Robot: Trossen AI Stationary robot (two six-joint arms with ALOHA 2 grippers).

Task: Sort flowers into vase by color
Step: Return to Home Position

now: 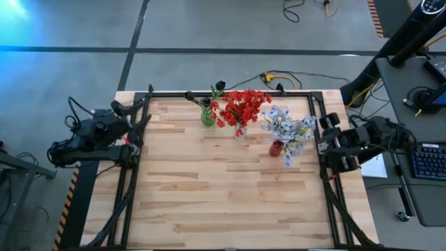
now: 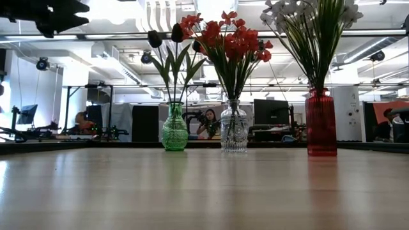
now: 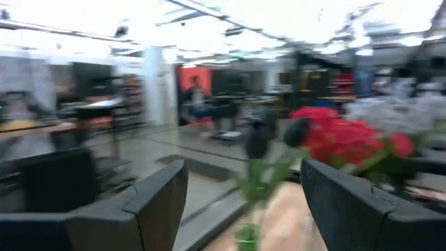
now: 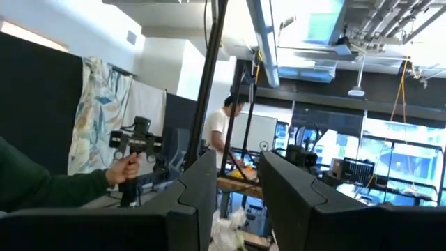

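Three vases stand in a row near the table's far edge. A green vase (image 2: 174, 128) holds dark buds (image 2: 163, 37). A clear vase (image 2: 234, 131) holds the red flowers (image 1: 244, 104). A red vase (image 2: 320, 121) holds the pale blue-white flowers (image 1: 286, 125). My left gripper (image 3: 244, 174) is raised at the table's left edge, open, pointing toward the vases with nothing between its fingers. My right gripper (image 4: 237, 167) is raised at the table's right edge, its fingers a narrow gap apart and holding nothing.
A black frame rail (image 1: 230, 93) runs around the table. Cables (image 1: 275, 77) lie at its far edge. A desk with a keyboard (image 1: 426, 160) stands beyond the right edge. A person's hand with a device (image 4: 132, 157) shows in the room behind.
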